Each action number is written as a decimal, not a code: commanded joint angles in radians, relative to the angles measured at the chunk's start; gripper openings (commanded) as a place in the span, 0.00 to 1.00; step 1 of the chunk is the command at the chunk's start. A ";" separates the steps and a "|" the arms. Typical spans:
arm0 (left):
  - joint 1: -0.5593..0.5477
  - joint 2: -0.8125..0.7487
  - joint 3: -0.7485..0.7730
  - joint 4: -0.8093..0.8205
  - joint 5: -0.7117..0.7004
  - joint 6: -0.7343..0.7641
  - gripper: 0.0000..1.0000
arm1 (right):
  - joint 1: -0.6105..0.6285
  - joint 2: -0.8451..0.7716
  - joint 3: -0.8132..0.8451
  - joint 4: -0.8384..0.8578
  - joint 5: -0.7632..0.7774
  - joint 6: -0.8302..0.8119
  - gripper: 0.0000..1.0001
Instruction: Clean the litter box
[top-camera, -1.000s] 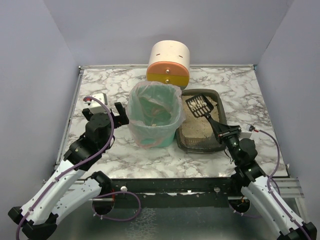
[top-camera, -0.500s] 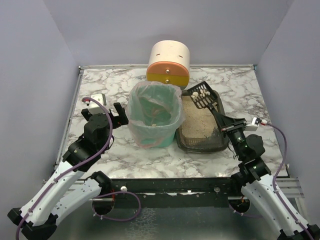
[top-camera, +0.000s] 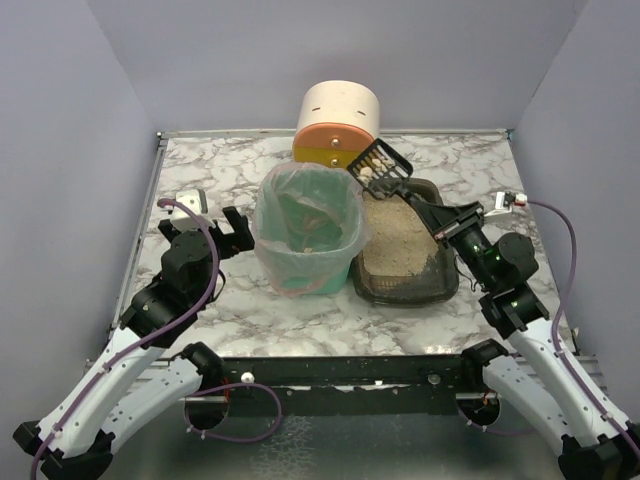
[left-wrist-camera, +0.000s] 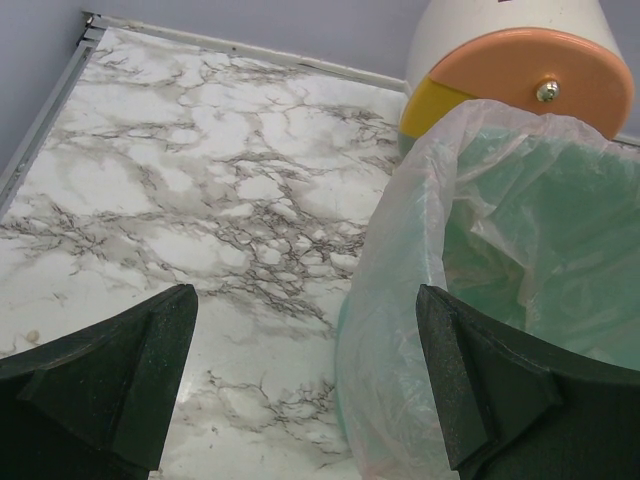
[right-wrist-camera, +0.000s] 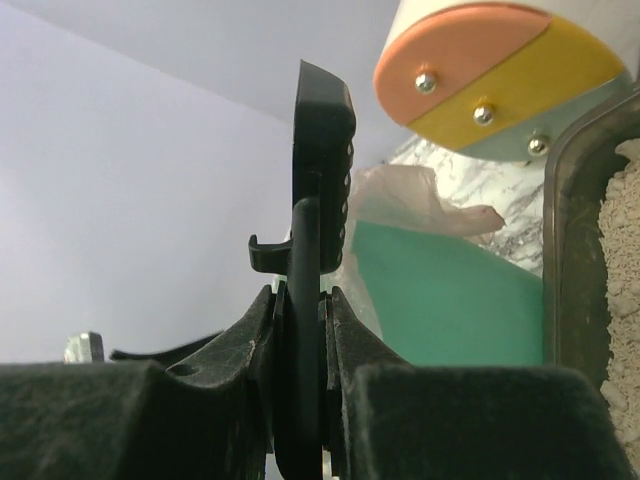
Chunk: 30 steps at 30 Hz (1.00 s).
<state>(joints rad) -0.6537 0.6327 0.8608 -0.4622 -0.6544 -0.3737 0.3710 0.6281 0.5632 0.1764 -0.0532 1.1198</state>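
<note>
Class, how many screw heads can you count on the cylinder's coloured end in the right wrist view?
3: the orange-part screw uppermost, the yellow-part screw in the middle, and the pale-strip screw lowest, just beside the litter box rim. Others may be hidden behind that rim.

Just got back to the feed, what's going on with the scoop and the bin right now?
The right gripper has its fingers shut on the handle of a black slotted scoop, holding it in the air by the litter box's far end, next to the bag-lined green bin. Pale clumps sit in the scoop, so tipping them into the bin looks likely next. The left gripper hangs open beside the bin, holding nothing.
</note>
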 joint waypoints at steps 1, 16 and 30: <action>0.006 -0.014 -0.009 0.005 0.019 -0.001 0.99 | -0.004 0.093 0.115 0.003 -0.195 -0.103 0.01; 0.006 -0.013 -0.009 0.004 0.018 -0.001 0.99 | 0.022 0.349 0.552 -0.478 -0.298 -0.547 0.01; 0.007 0.000 -0.009 0.005 0.019 0.001 0.99 | 0.339 0.532 0.887 -0.775 0.097 -0.875 0.01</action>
<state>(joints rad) -0.6537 0.6312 0.8608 -0.4622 -0.6537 -0.3733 0.6140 1.1152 1.3575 -0.4706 -0.1753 0.3862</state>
